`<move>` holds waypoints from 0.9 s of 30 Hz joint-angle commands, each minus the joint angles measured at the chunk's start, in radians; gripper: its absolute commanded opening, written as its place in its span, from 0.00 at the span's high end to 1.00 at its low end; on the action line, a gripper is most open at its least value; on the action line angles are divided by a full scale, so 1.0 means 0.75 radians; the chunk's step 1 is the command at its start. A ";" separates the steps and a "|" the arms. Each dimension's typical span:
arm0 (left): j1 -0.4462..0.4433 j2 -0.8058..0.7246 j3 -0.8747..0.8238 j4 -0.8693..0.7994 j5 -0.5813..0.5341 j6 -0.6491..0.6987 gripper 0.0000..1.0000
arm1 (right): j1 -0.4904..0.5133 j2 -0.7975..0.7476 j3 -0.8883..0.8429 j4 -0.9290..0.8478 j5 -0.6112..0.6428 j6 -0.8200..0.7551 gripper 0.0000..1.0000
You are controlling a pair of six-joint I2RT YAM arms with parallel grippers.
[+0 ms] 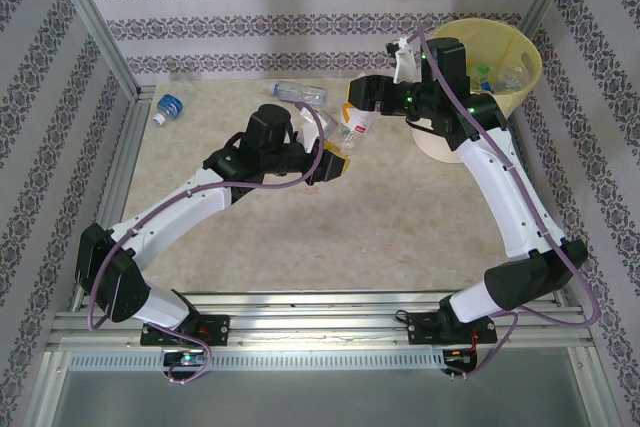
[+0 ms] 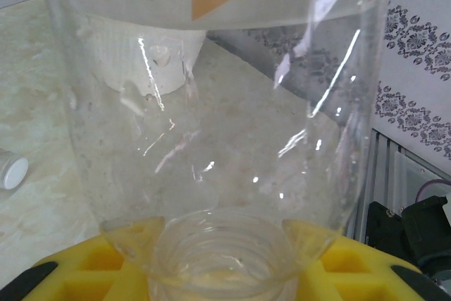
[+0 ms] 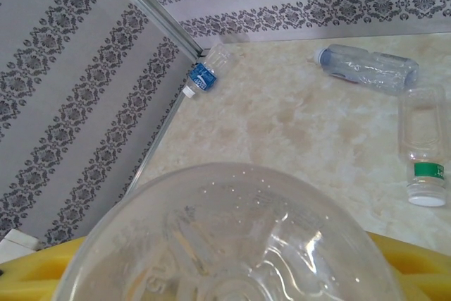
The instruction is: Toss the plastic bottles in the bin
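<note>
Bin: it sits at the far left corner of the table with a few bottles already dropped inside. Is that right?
One detail is wrong. The bin stands at the far right corner of the table, not the far left, as the top external view shows. The rest holds: a few bottles already lie inside it.

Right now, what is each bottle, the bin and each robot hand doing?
held bottle: lifted off the table, clear, orange label.
left gripper: shut on held bottle's neck end.
right gripper: at its base; grip unclear.
blue-label bottle: lying on table, capped.
clear bottle: lying on table.
green-label bottle: lying, cap on.
bin: upright, bottles inside.
</note>
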 commanded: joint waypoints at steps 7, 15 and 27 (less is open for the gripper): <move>-0.022 -0.020 0.007 0.058 -0.029 0.046 0.15 | 0.004 -0.008 0.042 -0.019 0.055 0.000 0.52; 0.027 -0.043 -0.023 0.161 -0.044 -0.099 0.00 | -0.024 -0.053 0.078 -0.046 0.200 -0.048 0.56; 0.078 -0.027 -0.037 0.186 -0.071 -0.173 0.00 | -0.167 -0.183 0.148 -0.002 0.533 -0.190 0.64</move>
